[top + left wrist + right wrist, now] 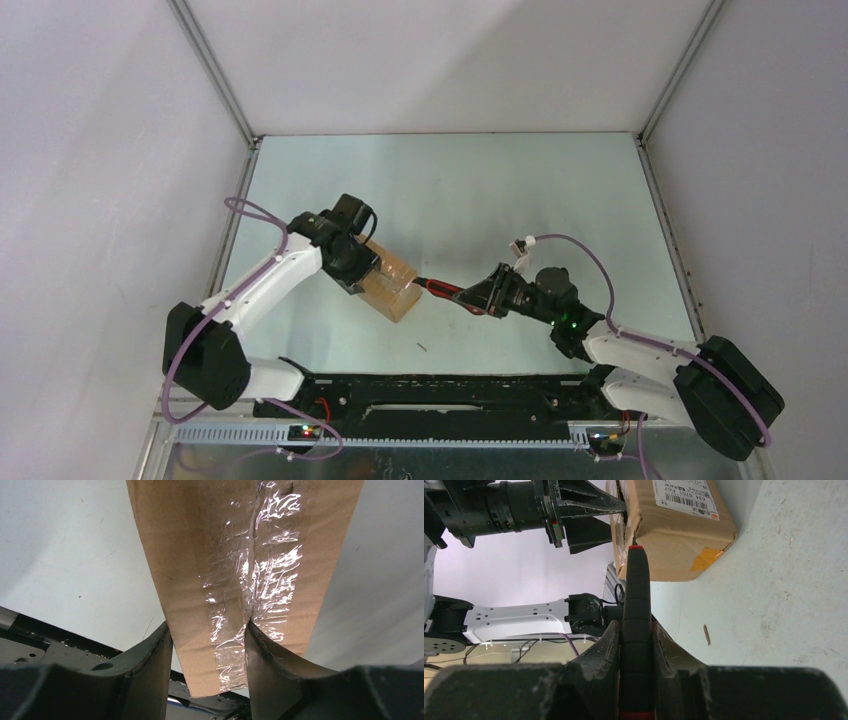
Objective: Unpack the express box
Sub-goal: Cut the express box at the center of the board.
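Observation:
The express box (392, 286), a brown carton with clear tape and a white label (684, 497), sits tilted left of the table's middle. My left gripper (362, 274) is shut on it from the left. In the left wrist view its fingers (159, 652) press the cardboard (200, 555), one at the left edge and one on the taped seam. My right gripper (636, 635) is shut on the red-and-black utility knife (636, 590). The knife (446, 290) points left, its tip at the box's (674, 535) right corner edge.
White enclosure walls stand at the left, back and right. A black rail (430, 385) with the arm bases runs along the near edge. A small dark scrap (423, 348) lies on the pale green tabletop in front of the box.

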You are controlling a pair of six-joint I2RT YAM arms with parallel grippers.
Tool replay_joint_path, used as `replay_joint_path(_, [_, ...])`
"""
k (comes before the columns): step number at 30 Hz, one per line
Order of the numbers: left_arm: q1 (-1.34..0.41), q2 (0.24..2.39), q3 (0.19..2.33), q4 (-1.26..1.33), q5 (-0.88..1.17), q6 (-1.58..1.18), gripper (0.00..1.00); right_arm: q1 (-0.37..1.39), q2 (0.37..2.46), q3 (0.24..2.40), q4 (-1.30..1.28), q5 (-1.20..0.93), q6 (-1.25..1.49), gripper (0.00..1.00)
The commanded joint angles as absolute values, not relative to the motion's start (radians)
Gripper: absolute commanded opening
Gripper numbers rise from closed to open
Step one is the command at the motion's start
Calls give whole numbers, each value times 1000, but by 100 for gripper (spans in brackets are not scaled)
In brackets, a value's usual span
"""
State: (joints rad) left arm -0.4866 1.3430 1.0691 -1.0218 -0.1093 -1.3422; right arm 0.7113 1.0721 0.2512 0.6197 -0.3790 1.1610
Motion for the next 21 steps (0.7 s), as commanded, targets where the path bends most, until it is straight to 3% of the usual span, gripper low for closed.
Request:
replay_joint_path(1, [-504, 1326, 1050, -1022, -8, -1298, 13, 702, 1096, 260, 791, -373, 1207, 0])
replay_joint_path(7, [-503, 1303, 1026, -970, 58, -1299, 0, 697, 1102, 238, 842, -356, 1248, 0])
replay_joint_path(21, [-494, 1246, 972, -875, 152, -1344, 0, 683, 1088, 181, 986, -297, 1343, 0])
